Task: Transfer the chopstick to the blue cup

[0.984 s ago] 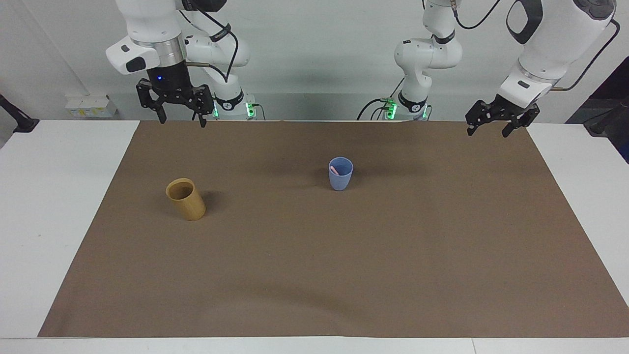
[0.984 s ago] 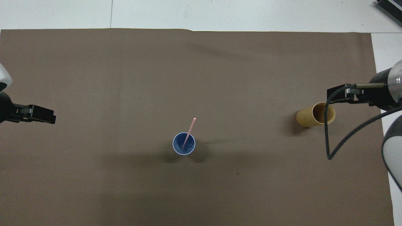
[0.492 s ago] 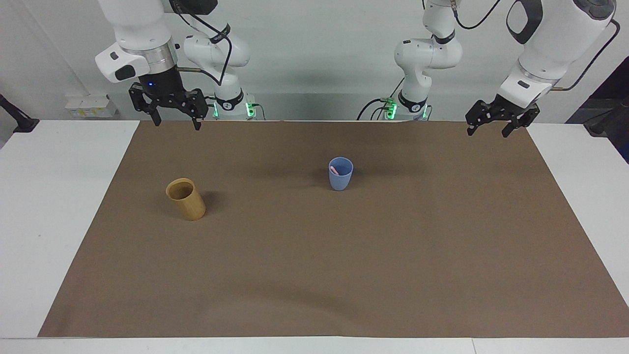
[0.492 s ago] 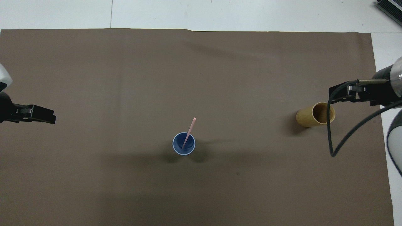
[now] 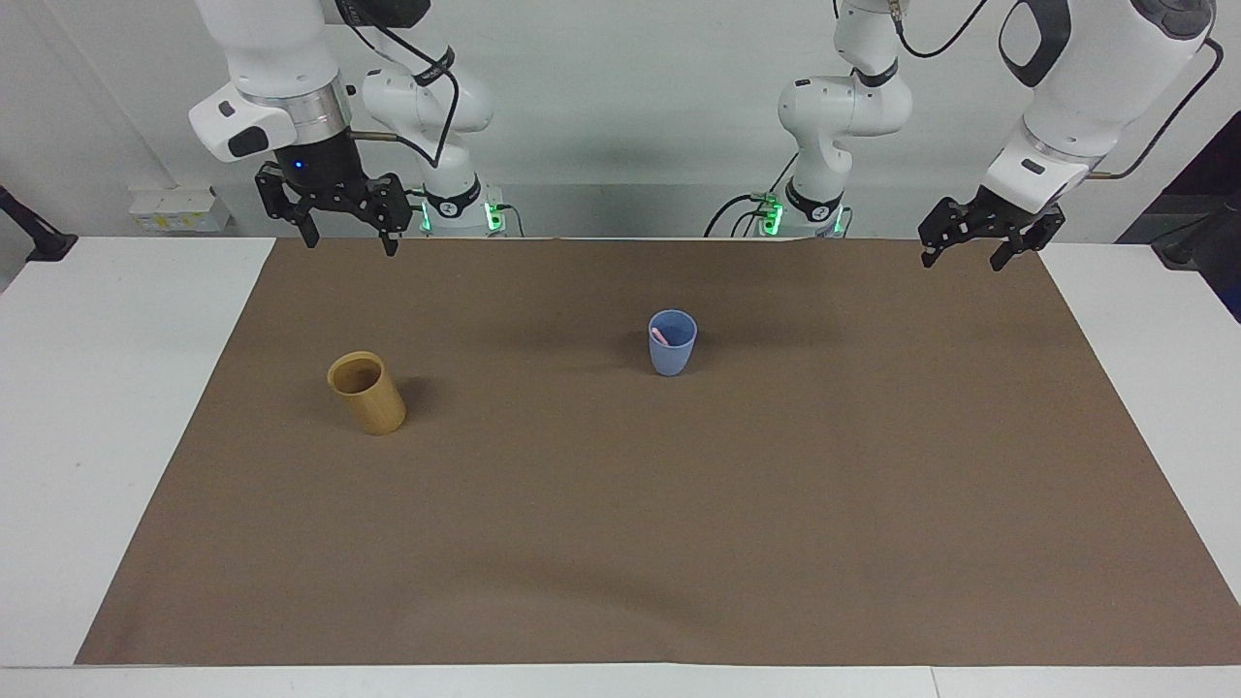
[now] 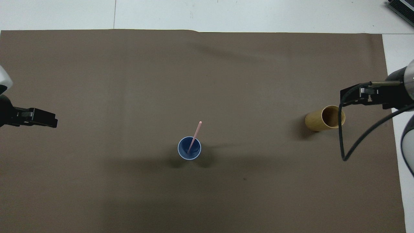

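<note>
The blue cup [image 5: 671, 344] stands upright on the brown mat, near its middle; it also shows in the overhead view [image 6: 189, 148]. One thin pale pink chopstick [image 6: 196, 135] stands in it, leaning against the rim, and only its tip [image 5: 659, 335] shows in the facing view. My right gripper [image 5: 350, 244] hangs open and empty over the mat's edge nearest the robots, at the right arm's end; it also shows in the overhead view [image 6: 346, 97]. My left gripper [image 5: 962, 262] hangs open and empty over the mat's edge at the left arm's end, and shows in the overhead view [image 6: 48, 120] too.
A tan-yellow wooden-looking cup [image 5: 368, 393] stands on the mat toward the right arm's end, with nothing showing in it; it also shows in the overhead view [image 6: 323, 118]. The brown mat [image 5: 679, 543] covers most of the white table.
My right gripper has drifted toward the right arm's end of the table. The left arm, the cups and the chopstick have not moved.
</note>
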You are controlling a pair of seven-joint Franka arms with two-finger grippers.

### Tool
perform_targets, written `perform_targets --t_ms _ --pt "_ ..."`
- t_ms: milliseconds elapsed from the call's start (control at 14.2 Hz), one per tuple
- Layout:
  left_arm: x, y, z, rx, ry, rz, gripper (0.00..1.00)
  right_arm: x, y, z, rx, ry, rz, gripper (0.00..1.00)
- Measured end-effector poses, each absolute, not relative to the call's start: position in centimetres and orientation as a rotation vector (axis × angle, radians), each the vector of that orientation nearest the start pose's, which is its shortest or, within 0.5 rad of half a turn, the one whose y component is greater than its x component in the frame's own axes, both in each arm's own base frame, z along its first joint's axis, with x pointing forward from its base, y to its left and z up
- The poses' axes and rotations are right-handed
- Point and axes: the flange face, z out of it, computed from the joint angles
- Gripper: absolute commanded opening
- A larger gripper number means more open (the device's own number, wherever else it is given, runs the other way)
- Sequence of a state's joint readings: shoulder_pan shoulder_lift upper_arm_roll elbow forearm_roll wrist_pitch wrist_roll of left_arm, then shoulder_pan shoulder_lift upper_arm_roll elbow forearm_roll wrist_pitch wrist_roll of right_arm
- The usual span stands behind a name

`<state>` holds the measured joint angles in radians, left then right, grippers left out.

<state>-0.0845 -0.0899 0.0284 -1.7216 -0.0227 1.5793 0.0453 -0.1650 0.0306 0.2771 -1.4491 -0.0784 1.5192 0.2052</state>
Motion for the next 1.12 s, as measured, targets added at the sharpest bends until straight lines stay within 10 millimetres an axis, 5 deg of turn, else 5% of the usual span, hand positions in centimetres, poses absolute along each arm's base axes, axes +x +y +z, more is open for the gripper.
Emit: perform_targets --t_ms 562,1125 --pt "52.3 -3.1 60.3 -3.161 0.159 0.083 1.00 55.7 6.2 66.3 -3.195 0.128 -0.110 1.00" --pt "52.3 -3.1 60.3 -3.161 0.159 0.083 1.00 55.2 3.6 66.6 -3.167 0.212 -0.059 1.00"
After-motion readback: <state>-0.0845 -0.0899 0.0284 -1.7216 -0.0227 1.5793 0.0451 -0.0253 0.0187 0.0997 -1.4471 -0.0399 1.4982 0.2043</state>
